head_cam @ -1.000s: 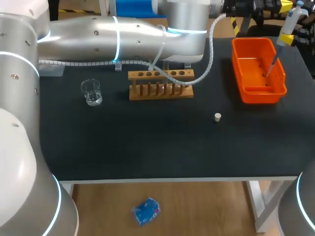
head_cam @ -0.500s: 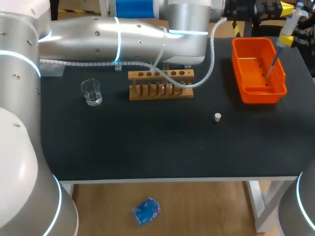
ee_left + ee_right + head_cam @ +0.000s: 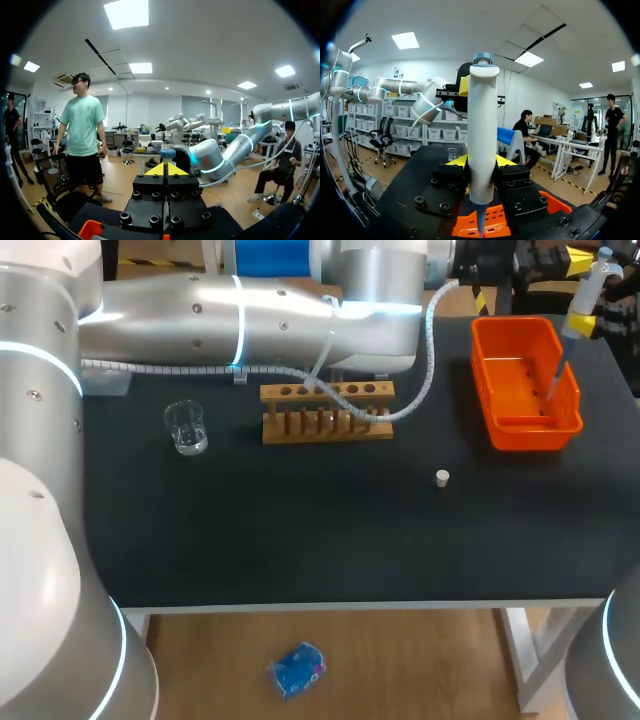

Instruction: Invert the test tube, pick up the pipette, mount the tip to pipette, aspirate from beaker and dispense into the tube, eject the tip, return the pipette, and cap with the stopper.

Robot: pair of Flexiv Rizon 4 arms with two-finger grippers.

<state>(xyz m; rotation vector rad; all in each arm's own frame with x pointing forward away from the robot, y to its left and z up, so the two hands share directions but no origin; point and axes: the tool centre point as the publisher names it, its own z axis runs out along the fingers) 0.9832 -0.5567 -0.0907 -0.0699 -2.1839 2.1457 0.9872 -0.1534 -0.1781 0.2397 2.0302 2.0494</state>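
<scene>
Beaker (image 3: 186,427): upright on the left part of the table (image 3: 300,540), well apart from everything else, with a little clear liquid in the bottom.

Rack (image 3: 327,410): wooden, at mid-table toward the back edge, partly under the left arm (image 3: 250,315), which crosses the back of the table toward the far right corner. I cannot make out the tube in the rack from the head view.

Stopper (image 3: 442,477): small and white, lying loose on the table between the rack and the tray, not yet used.

Left gripper (image 3: 164,170): the yellow tips meet with nothing between them. The pipette's blue top knob sits just ahead of them in the left wrist view.

Tray (image 3: 528,436): orange, at the right rear of the table.

Pipette (image 3: 585,295): upright and slightly tilted, held above the tray's far right side. Its thin tip (image 3: 555,375) points down into the tray.

Right gripper (image 3: 481,161): clamped on the pipette body, one yellow finger on each side, with the orange tray directly below.

Step in hand (judgement): tip ejection. The pipette is parked over the tray with the tip apparently on, and the closed left gripper is poised at its top end.

Next move (judgement): press the ejector at the pipette head with the closed left fingers while the right gripper holds firm, so the tip drops inside the tray. After that come pipette return and capping with the stopper.
</scene>
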